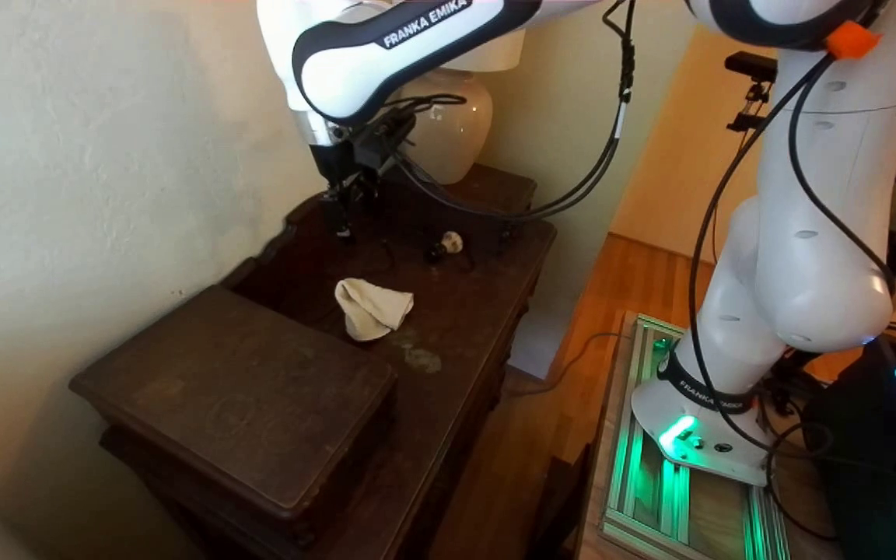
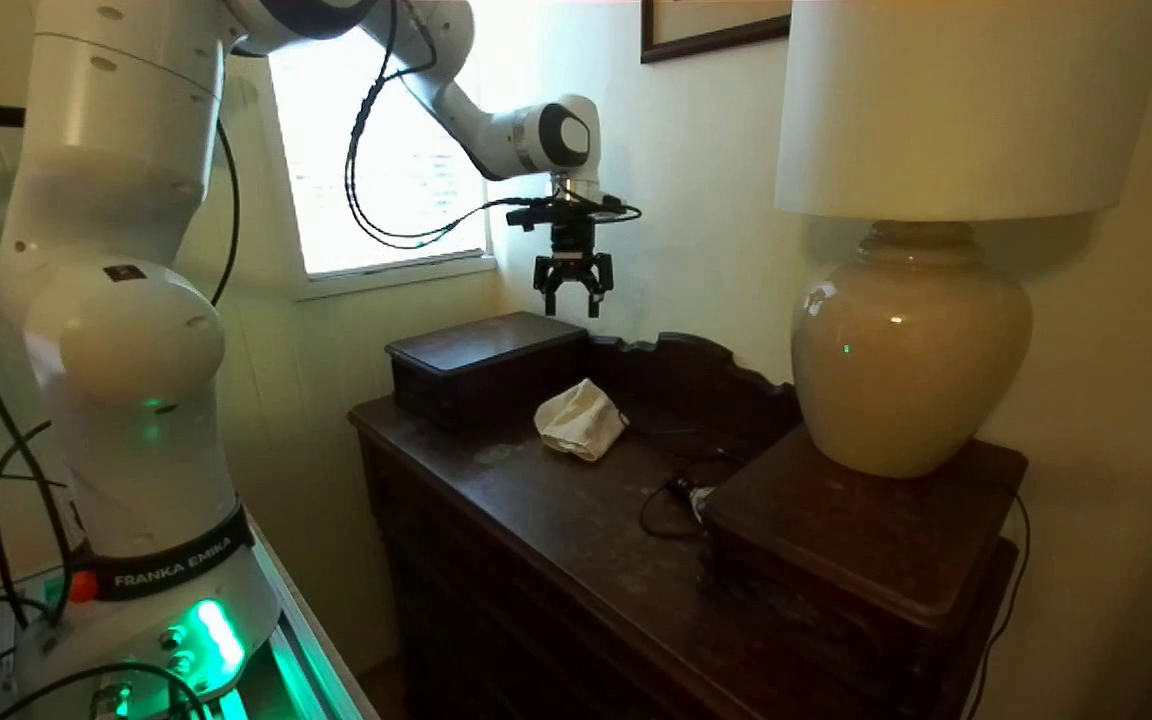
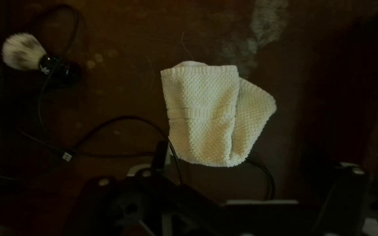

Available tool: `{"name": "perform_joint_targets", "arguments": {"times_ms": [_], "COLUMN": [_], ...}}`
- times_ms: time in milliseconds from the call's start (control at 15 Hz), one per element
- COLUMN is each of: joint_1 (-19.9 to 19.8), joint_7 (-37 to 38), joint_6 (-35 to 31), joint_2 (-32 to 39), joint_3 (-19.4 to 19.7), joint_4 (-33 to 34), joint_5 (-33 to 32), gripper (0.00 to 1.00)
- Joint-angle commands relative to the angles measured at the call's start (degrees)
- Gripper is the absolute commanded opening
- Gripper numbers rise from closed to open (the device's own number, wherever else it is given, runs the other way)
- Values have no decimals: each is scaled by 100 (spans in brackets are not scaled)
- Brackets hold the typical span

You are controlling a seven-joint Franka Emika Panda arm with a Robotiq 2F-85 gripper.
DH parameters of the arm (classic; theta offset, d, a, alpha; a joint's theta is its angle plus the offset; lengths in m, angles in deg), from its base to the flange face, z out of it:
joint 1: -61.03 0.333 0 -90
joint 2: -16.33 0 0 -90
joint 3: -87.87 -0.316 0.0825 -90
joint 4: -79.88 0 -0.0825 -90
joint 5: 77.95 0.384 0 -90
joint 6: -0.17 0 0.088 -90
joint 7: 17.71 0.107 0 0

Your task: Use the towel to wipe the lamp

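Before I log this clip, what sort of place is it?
Probably a home, perhaps a bedroom: a dark wooden dresser carries a shaded lamp, and what looks like a shaving brush lies on the dresser too.

Towel (image 3: 202, 111): cream, knobbly weave, ribbed band across; folded loosely over itself, slightly humped; lying on tabletop (image 2: 556, 510) between front and back edges, away from the corners; lamp (image 2: 921, 240): upright, white shade, glossy round beige base; on raised box (image 2: 866, 540) at one end edge, near back edge.

One towel (image 3: 205, 114), one lamp (image 2: 921, 270), one brush (image 3: 26, 54)
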State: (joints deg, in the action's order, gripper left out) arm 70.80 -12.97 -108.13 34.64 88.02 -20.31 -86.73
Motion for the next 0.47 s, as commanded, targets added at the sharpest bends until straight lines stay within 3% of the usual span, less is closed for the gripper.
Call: {"name": "perform_joint_targets", "arguments": {"times_ms": [0, 133, 200, 400], "joint_1": [41, 13, -74, -97], "joint_7": [683, 645, 538, 535], "joint_6": [-201, -264, 10, -40], "joint_2": [-1155, -1688, -957, -1501], "joint_3": [-128, -216, -262, -318], "joint_4": [-1188, -1613, -847, -1304], "joint_5": [-349, -678, -372, -514], "gripper": [100, 100, 100, 100]}}
